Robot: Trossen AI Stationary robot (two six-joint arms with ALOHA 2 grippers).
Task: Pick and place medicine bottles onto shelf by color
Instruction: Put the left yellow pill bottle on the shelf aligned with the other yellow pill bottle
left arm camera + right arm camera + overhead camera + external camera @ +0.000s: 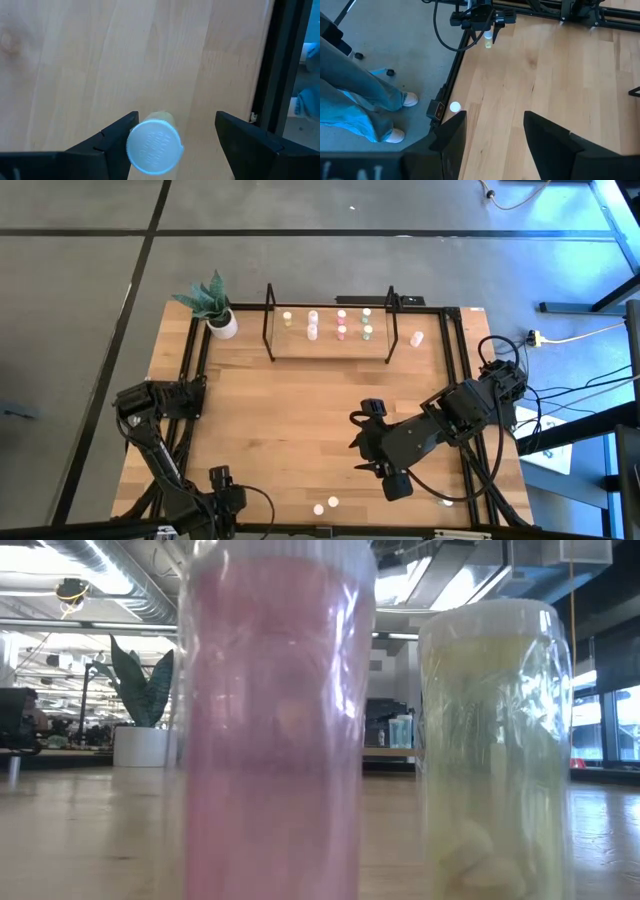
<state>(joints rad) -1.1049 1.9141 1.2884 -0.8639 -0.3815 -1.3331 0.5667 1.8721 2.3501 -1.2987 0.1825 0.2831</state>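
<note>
Left pincer (pixel 172 137) at table's 7 o'clock corner, spread wide, astride upright yellowish bottle (pixel 154 146); nothing gripped. Bottle to be centred, jaws closed gently below cap. Shelf (pixel 330 330) at 12 o'clock. Right pincer (pixel 492 132) spread, empty.

Evenly lit from overhead, with a cool blue cast along the right edge of the table (pixel 300 430) and only soft, short shadows under the arms. Strong backlight from ceiling strips and windows at table height; 2 bottles, pink (pixel 275 720) and yellowish (pixel 495 740), pressed against the lens, blurred, with glare on their wrapping. Sharp wood grain in both wrist views, near fingers slightly soft
</note>
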